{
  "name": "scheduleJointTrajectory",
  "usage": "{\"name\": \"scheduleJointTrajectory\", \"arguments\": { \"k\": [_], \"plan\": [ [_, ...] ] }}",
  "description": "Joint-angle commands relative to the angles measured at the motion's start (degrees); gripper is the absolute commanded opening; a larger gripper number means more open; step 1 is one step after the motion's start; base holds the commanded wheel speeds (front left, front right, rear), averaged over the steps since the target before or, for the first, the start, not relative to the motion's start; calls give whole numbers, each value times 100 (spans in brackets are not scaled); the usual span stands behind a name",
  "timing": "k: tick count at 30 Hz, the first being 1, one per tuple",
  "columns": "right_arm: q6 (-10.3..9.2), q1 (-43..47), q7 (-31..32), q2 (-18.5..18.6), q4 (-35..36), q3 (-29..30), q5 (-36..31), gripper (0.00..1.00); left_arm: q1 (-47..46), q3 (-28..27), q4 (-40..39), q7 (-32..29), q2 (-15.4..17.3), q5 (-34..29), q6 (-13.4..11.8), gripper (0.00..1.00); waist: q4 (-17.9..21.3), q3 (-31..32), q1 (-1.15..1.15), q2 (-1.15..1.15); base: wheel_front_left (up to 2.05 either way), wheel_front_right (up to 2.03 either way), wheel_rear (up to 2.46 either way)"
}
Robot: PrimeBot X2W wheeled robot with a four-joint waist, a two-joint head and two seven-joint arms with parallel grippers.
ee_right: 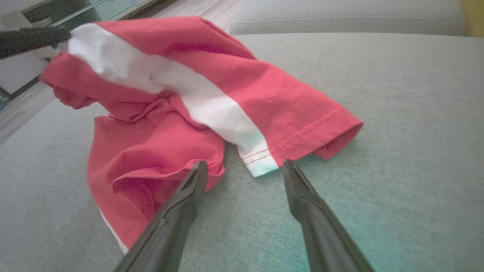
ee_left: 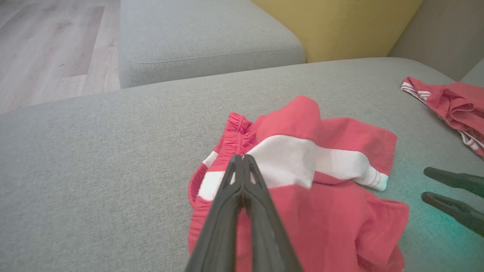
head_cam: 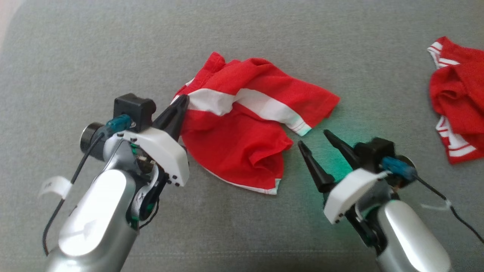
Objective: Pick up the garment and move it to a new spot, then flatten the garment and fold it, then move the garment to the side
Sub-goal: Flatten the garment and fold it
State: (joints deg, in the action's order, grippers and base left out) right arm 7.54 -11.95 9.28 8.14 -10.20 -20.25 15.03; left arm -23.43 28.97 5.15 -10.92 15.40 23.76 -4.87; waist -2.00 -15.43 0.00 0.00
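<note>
- Where the grey sofa [head_cam: 113, 45] spreads across the head view, the garment [head_cam: 242, 143] is seen crumpled near its middle, red with a broad white stripe.
- The left gripper [head_cam: 181, 100] is clenched on the garment at its left edge, where the white stripe meets the gathered waistband.
- In the left wrist view the two fingers of that gripper [ee_left: 242, 158] are pressed together, with their tips on the stripe of the garment [ee_left: 321, 211].
- From the right wrist view, that corner of the garment [ee_right: 159, 158] is seen raised off the sofa at the left gripper [ee_right: 56, 36], while the rest is draped down onto the cushion.
- The right gripper [head_cam: 314, 138] is released, its fingers spread wide, and nothing is held in it.
- Its tips [ee_right: 245, 165] are set low over the sofa just beside the hem of one leg, where the white stripe ends; whether the cloth is touched cannot be told.
- The right gripper [ee_left: 426, 184] is also caught at the right edge of the left wrist view, apart from the cloth.
- A second garment [head_cam: 457, 98], red with thin white stripes, is bunched well apart at the right edge of the sofa.
- A green glow is cast on the sofa by the right gripper.
- Pale wooden floor [ee_left: 45, 49] and a yellow cushion [ee_left: 340, 22] are seen beyond the sofa.
</note>
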Motion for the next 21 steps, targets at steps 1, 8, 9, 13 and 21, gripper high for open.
{"name": "scheduleJointTrajectory", "arguments": {
  "k": [1,8,9,13,21],
  "plan": [
    [-5,-205,-88,40,89,-166,-1,100,-276,-193,-210,57,97,-61,-7,0,-59,-41,0,0,0,0,0],
    [-5,-864,-362,125,-863,-552,-257,100,-319,-105,-99,151,4,-26,37,0,-192,-213,0,0,0,0,0],
    [-5,-938,-386,133,-978,-564,-287,100,-331,-94,-79,163,-9,-21,44,0,-204,-238,0,0,0,0,0],
    [-5,-1170,-506,142,-1333,-606,-306,100,-377,-57,-12,209,-43,-18,59,0,-226,-311,0,0,0,0,0],
    [-5,-1380,-547,140,-1875,-632,-455,0,-434,-60,76,348,-72,11,56,0,-234,-380,0,0,0,0,0]
  ]
}}
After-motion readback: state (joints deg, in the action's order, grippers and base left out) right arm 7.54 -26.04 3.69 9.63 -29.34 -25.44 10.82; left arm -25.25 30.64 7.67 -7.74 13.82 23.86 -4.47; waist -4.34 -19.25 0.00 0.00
